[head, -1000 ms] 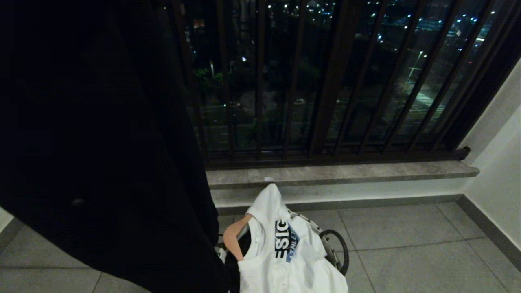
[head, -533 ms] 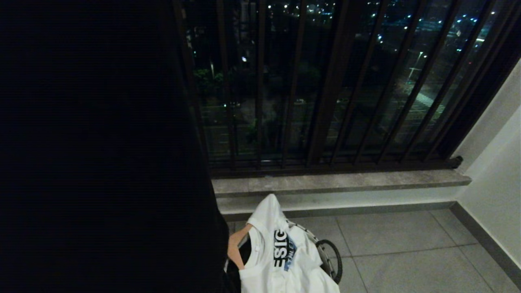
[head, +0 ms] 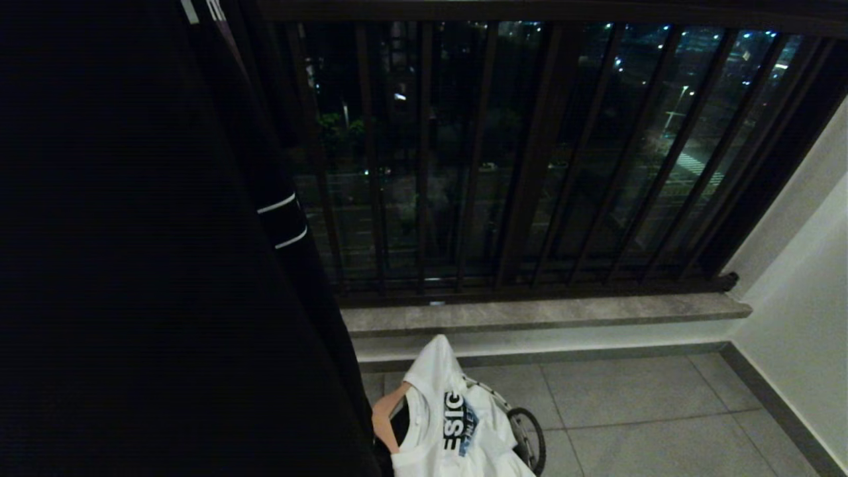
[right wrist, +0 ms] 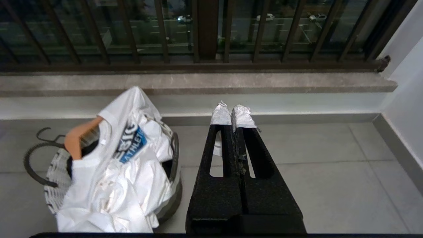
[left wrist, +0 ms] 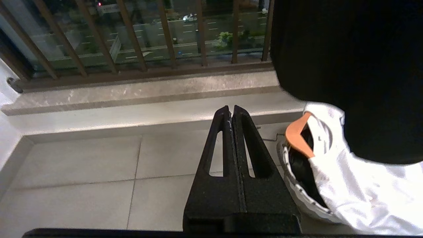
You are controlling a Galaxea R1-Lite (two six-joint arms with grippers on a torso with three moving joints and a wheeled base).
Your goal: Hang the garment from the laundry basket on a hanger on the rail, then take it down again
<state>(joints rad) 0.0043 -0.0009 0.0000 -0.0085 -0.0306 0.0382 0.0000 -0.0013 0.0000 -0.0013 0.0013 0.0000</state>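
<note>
- step judged: opening, nothing picked up yet.
- left gripper (left wrist: 232, 112) and right gripper (right wrist: 234, 114): jaws pressed together, empty, hanging above the floor.
- white garment (right wrist: 112, 172) heaped in laundry basket (right wrist: 54, 165) below the railing, orange hanger (right wrist: 79, 135) in its collar.
- next: open a gripper, reach down for the hanger.

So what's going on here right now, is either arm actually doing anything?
Neither arm is handling anything. The left gripper and right gripper both hang with fingers shut and empty above the tiled floor, in front of the balcony railing. The white T-shirt is in the laundry basket, already threaded on an orange hanger. A large black garment hangs close to the head camera, blocking its left side.
</note>
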